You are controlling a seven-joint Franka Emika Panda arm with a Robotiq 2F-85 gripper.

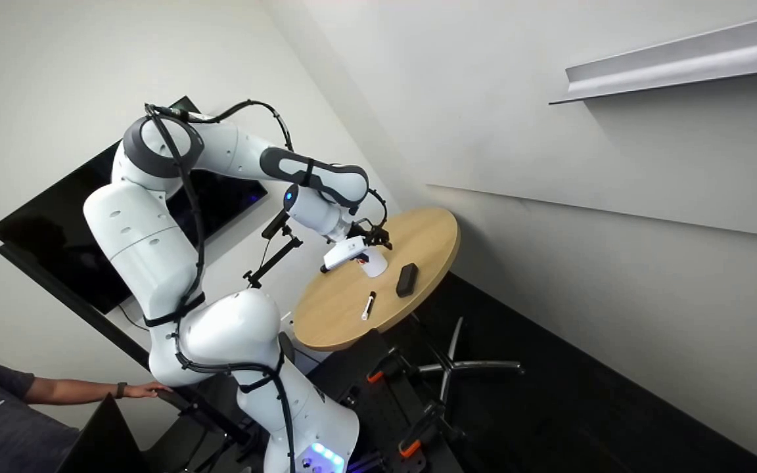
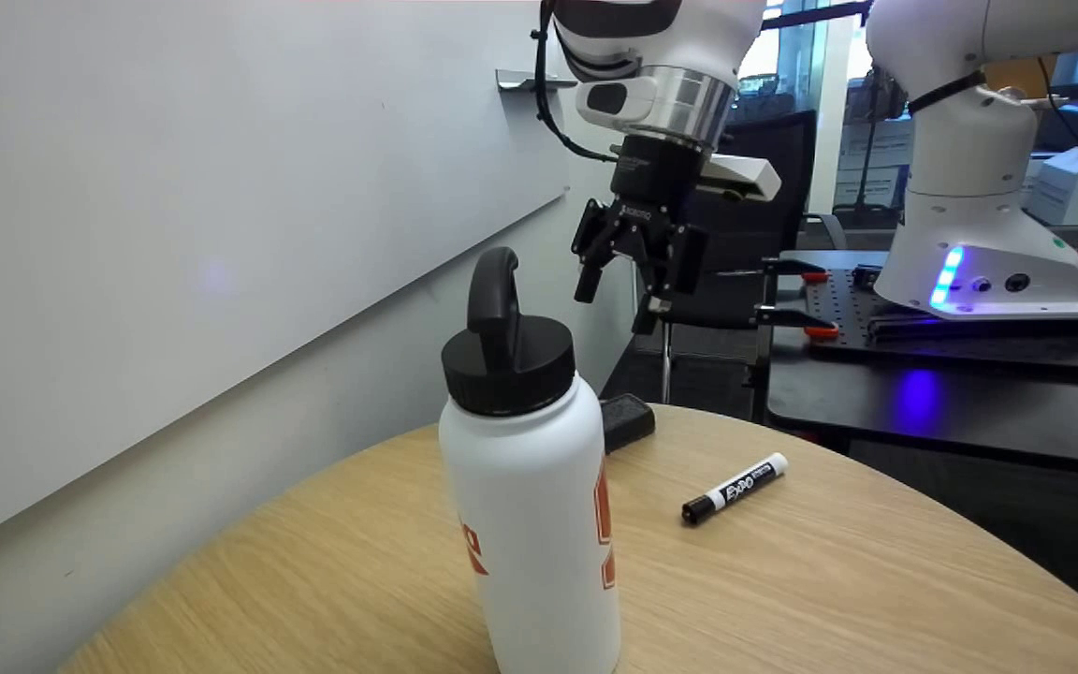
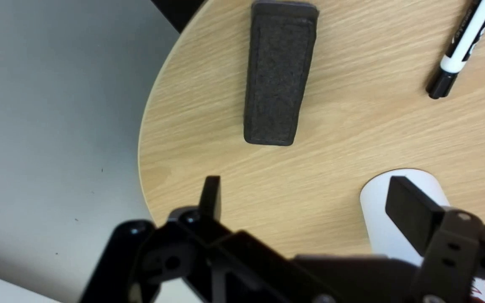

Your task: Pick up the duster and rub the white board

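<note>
The duster [image 2: 628, 420] is a black block [image 1: 407, 280] lying flat on the round wooden table. In an exterior view it shows partly behind the bottle. In the wrist view the duster [image 3: 279, 80] lies whole at the top middle, beyond the fingertips. My gripper [image 2: 614, 309] is open and empty, in the air above the table. In the wrist view the gap between its fingers [image 3: 305, 179] shows bare wood. The fingers do not touch the duster. The white board [image 2: 221, 187] is on the wall beside the table; it also shows in an exterior view [image 1: 483, 131].
A white bottle with a black lid [image 2: 539, 524] stands on the table [image 1: 326, 322]; in the wrist view the right finger overlaps the bottle [image 3: 377, 214]. A marker pen [image 2: 735, 487] lies near the duster. A narrow shelf [image 1: 681, 62] juts from the board. The wall is close to the table edge.
</note>
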